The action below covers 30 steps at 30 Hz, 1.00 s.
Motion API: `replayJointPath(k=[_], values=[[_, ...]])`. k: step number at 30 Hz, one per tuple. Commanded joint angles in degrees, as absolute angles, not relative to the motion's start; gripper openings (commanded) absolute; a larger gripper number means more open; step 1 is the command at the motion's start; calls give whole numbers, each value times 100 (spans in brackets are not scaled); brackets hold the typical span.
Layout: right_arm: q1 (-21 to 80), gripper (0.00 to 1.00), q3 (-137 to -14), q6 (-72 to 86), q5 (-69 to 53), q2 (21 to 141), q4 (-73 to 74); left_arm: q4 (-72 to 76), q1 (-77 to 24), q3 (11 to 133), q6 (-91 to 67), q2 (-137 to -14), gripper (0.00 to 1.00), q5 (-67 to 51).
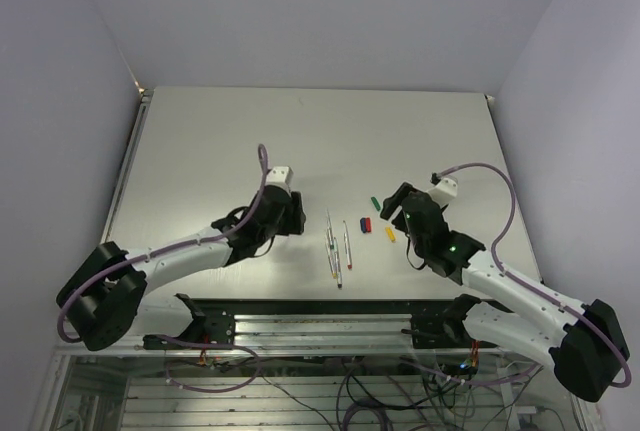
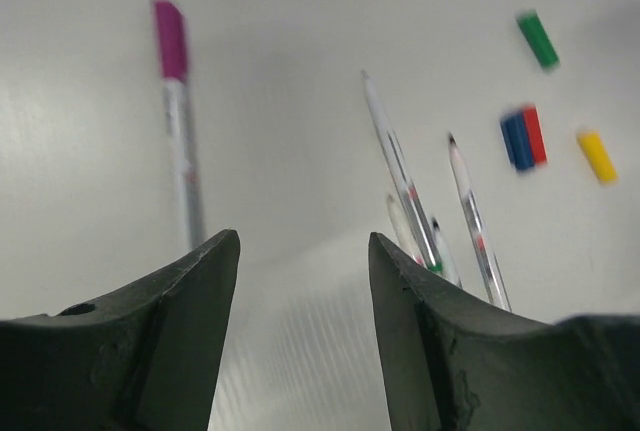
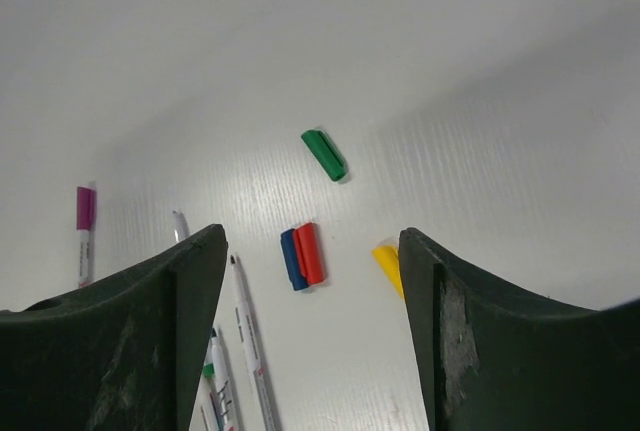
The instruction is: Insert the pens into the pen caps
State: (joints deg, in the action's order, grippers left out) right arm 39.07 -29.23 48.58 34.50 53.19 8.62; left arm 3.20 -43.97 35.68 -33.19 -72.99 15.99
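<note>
The left gripper [image 2: 304, 251] hangs over the table [image 2: 300, 11] with its jaws spread wide and nothing between them. The right gripper [image 3: 312, 241] is just as wide open and just as empty. Beyond the left fingers and off to their right lies a loose bundle of uncapped pens [image 2: 400, 176]. A purple-capped pen [image 2: 180, 141] lies beyond the left-hand finger, apart from the rest. Beyond the gap of the right fingers sit the blue cap [image 3: 290, 259] and the red cap [image 3: 310, 253], touching side by side. The green cap [image 3: 324, 154] lies farther out, and the yellow cap [image 3: 388, 263] lies just beside the right-hand finger's tip. The likely trouble is crowding. The pens' near ends lie close together, perhaps overlapping, so a closing pinch could catch two at once or roll the neighbours away. The blue and red caps touch, so a grip on one may drag or flick the other. The caps are small enough to squirt out of a pinch that lands off-centre. A cap held askew would meet the pen tip at an angle and jam. The uncapped pens run lengthwise away from the left fingers, fanned a little, with their writing tips at the far ends. The purple-capped pen runs nearly straight away, cap farthest. The green cap lies diagonally, and which end of any cap is open cannot be told.
</note>
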Motion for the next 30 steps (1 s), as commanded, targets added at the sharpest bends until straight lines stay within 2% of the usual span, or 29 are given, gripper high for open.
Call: replayJointPath(k=[1,11,30], values=[[3895,68,-2743,5079,3605,5185,1031,443,-4965,3352,-3373,-7370,64,1348],[3893,66,-2602,5100,3640,4842,1217,404,-5809,3754,-3620,-8165,61,1748],[3892,65,-2498,5104,3626,4712,1194,253,-6370,4358,-3778,-9046,56,2127]])
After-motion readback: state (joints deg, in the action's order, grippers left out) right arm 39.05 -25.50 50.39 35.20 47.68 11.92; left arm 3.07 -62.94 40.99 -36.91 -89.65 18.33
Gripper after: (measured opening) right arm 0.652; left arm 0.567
